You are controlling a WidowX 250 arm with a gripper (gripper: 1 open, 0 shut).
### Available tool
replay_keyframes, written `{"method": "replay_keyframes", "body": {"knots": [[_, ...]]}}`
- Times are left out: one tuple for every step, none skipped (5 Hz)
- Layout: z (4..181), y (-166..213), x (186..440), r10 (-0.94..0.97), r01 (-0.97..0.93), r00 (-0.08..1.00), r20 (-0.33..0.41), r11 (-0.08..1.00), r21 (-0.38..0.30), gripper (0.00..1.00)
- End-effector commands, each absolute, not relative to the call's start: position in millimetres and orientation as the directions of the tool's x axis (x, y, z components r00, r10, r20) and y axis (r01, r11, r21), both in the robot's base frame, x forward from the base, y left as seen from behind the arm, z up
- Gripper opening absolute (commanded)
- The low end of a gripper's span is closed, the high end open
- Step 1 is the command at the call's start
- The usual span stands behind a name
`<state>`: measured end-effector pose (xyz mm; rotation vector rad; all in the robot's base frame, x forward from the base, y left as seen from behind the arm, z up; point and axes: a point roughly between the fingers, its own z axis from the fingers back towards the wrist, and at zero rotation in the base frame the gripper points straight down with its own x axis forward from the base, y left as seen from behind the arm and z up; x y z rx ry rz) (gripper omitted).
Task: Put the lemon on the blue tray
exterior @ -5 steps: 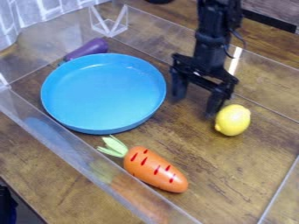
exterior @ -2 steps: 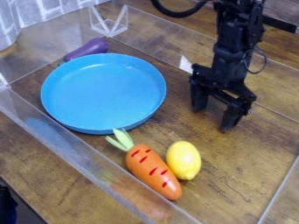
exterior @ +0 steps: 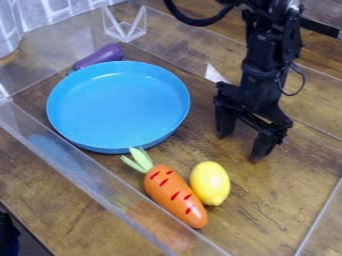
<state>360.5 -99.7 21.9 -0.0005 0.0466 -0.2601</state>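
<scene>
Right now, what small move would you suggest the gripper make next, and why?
Probably shift the open gripper toward the camera and a little left until it is over the lemon. It holds nothing, and the lemon lies against the carrot, outside the blue tray.

The scene sits on a table (exterior: 80, 200) of dark brown wooden planks, with grain and seams running diagonally across the view. A low clear plastic wall (exterior: 54, 150) borders the working area: one pane runs along the left edge from the upper left down toward the bottom, and another crosses the far side at the top. Pale glare streaks lie on these panes. In the upper left corner, behind the clear wall, stands a see-through plastic piece (exterior: 127, 20) with slanted edges. The light is soft and even, with faint shadows on the wood. No floor or window shows.
</scene>
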Motion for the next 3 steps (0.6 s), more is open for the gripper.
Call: {"method": "replay_keyframes", "body": {"knots": [[33.5, -101.1, 356.0, -0.236, 0.236, 0.972, -0.018, 0.972, -0.009, 1.0], [30.7, -94.8, 351.5, -0.206, 0.206, 0.978, -0.03, 0.979, -0.009, 1.0], [28.0, -84.7, 340.3, -0.168, 0.168, 0.985, -0.043, 0.986, -0.008, 1.0]]}}
